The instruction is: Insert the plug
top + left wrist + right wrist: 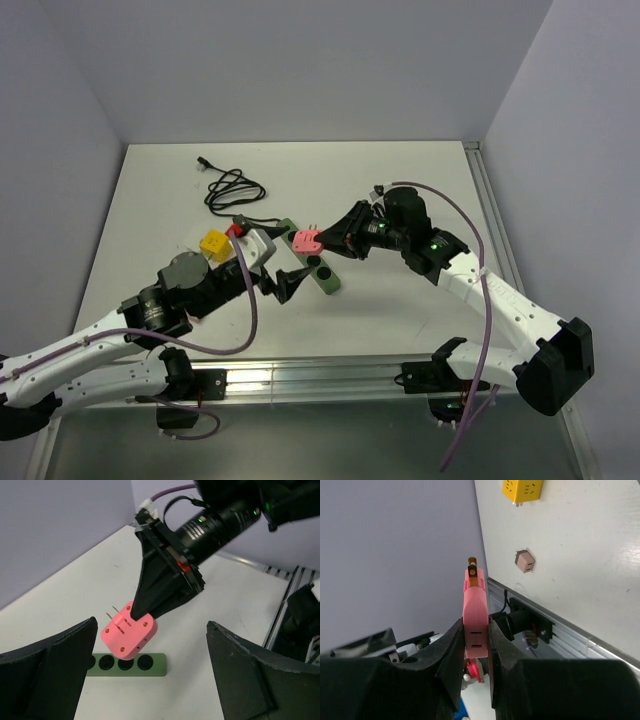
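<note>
The pink plug (pixel 129 630) is hanging high above the green socket strip (pixel 155 665), pinched in the right gripper's (pixel 476 625) partly closed jaws, while the left gripper's (pixel 288 280) jaws are standing wide and empty nearby. Its prongs are pointing along its tilted long axis, not at the sockets, so the wrist should be turning them squarely downward before pressing.

Left arm (pixel 100 352) stretched forward, jaws spread wide, right arm (pixel 500 300) angled inward, jaws clamped on pink plug (pixel 129 632).
</note>
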`<state>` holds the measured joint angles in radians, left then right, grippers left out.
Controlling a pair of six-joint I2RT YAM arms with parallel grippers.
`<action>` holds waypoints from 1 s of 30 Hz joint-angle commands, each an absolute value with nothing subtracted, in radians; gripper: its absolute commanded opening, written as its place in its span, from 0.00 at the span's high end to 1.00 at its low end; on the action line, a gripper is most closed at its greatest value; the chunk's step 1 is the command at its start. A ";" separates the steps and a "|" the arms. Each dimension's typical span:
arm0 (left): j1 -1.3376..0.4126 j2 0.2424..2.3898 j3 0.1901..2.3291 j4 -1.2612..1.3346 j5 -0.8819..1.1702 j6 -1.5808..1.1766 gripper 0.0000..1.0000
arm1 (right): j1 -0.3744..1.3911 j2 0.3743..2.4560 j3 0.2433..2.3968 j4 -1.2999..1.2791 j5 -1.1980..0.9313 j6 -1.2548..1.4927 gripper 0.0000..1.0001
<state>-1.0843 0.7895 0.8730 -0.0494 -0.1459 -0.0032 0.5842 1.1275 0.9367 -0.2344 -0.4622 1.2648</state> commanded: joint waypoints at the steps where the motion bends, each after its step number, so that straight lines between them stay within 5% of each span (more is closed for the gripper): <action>1: -1.153 0.765 0.850 -0.009 -0.227 0.254 0.04 | 0.578 1.135 0.992 -0.232 -0.489 1.353 1.00; 13: -1.301 0.870 0.825 -0.009 -0.466 0.574 0.13 | 0.578 1.074 0.986 -0.232 -0.505 1.393 1.00; 19: -1.307 0.920 0.831 0.011 -0.543 0.580 0.24 | 0.578 1.057 0.986 -0.219 -0.512 1.396 1.00; 30: -1.307 1.011 0.824 0.098 -0.604 0.652 0.29 | 0.580 1.023 0.962 -0.207 -0.512 1.399 1.00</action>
